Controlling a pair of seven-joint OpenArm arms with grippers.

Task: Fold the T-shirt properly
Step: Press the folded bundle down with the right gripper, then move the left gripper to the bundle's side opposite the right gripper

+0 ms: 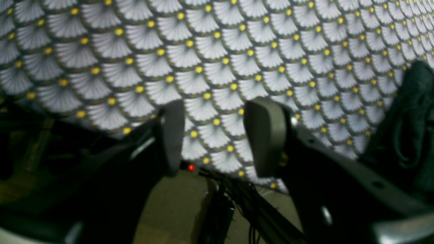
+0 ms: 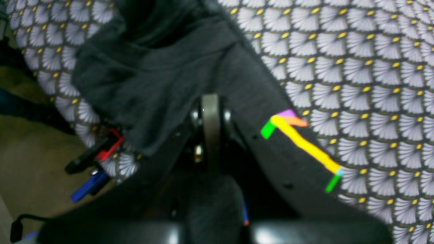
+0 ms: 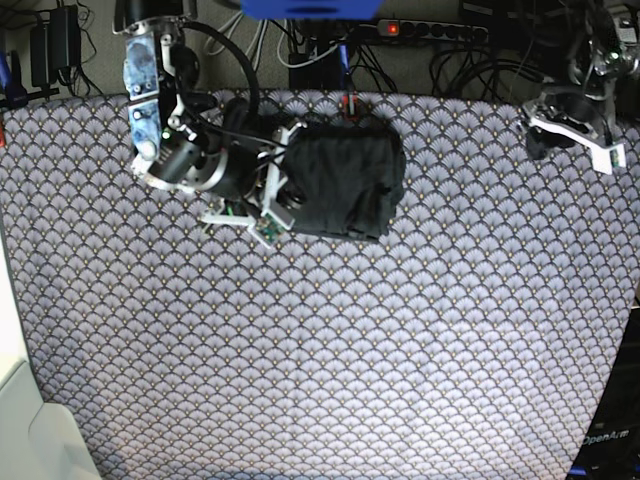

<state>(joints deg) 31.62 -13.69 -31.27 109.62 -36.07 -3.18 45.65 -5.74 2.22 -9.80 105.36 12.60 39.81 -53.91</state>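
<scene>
The black T-shirt (image 3: pixel 345 182) lies folded in a compact bundle at the back middle of the patterned tablecloth (image 3: pixel 320 350). In the right wrist view the T-shirt (image 2: pixel 152 78) fills the centre, and its coloured line print (image 2: pixel 301 142) shows at the right. My right gripper (image 2: pixel 211 112) is at the shirt's left edge, fingers pressed together with no fabric around them; in the base view the right gripper (image 3: pixel 283 195) hovers above the bundle. My left gripper (image 1: pixel 220 135) hangs open with nothing between its fingers, far off at the back right corner (image 3: pixel 575 120).
The fan-scale cloth (image 1: pixel 217 51) covers the whole table. A red clamp (image 2: pixel 110 145) and a blue clamp (image 2: pixel 89 187) sit at the table's edge near the shirt. A power strip (image 3: pixel 430 30) and cables lie behind the table. A dark shape (image 1: pixel 407 128) stands beside the left gripper.
</scene>
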